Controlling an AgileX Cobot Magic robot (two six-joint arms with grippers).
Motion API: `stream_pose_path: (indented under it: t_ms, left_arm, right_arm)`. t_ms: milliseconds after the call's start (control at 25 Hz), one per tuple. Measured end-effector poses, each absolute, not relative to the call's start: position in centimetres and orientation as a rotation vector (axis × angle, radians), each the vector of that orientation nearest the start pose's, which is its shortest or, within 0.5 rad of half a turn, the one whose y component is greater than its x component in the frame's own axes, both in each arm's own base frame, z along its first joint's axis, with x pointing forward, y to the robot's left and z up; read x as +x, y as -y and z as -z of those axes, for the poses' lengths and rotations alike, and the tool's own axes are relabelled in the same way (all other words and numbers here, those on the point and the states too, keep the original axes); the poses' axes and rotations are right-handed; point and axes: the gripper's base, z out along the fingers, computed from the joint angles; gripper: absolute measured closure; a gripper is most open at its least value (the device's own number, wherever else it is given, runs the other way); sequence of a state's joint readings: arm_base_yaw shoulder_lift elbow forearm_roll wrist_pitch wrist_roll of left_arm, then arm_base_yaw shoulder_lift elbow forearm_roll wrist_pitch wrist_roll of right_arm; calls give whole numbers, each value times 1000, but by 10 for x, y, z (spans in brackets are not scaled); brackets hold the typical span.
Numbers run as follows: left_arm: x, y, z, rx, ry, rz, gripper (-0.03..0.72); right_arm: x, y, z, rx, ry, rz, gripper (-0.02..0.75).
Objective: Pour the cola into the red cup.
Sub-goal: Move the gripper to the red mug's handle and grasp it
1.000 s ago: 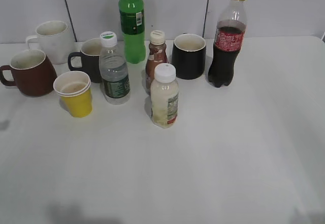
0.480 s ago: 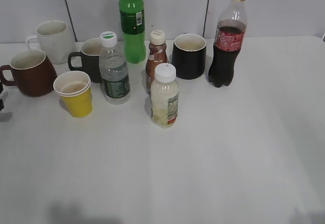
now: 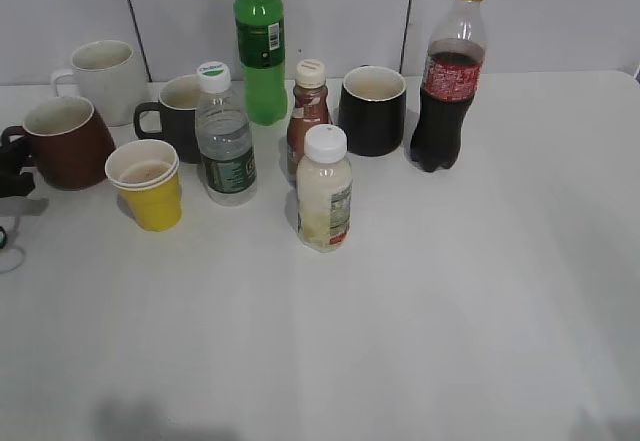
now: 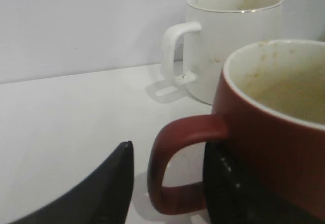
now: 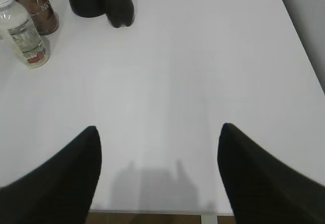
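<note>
Your cola [image 3: 448, 79] stands upright and capped at the back right of the table [image 3: 450, 291], beside a black mug [image 3: 372, 110]. The red cup [image 3: 62, 141] sits at the far left. Your left gripper [image 4: 170, 183] is spread around the cup's handle [image 4: 175, 170], not yet clamped: you're securing the cup. The right gripper [image 5: 157, 148] hangs wide apart, empty, well short of the bottle. Next, I'd judge, close on the handle, then reach for the cola.

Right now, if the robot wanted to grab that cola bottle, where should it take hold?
Probably around the narrower waist of the cola bottle, at or just below the red label, coming in level from the open table on its right. It stands upright, and the black mug crowds its left side, so the right gripper suits best.
</note>
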State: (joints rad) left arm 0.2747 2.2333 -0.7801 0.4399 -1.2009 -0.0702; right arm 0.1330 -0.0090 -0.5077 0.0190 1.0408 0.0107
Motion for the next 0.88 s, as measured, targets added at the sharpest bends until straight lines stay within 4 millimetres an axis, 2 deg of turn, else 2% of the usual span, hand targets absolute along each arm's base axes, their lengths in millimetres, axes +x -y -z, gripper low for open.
stream_pose_path:
  t_ms: [160, 480, 760, 880]
  left_arm:
    - [362, -63, -60, 142, -1751, 86, 343]
    - [376, -66, -50, 147, -1748, 81, 407]
    - [382, -66, -50, 163, -1739, 75, 644]
    - [382, -65, -51, 170, -1734, 74, 643]
  right_arm:
    - [-7, -1, -281, -124, -2006, -114, 205]
    - [-7, -1, -281, -124, -2006, -114, 205]
    - [-7, -1, -281, -124, -2006, -114, 205]
    - [-7, -1, -281, -124, -2006, -126, 205]
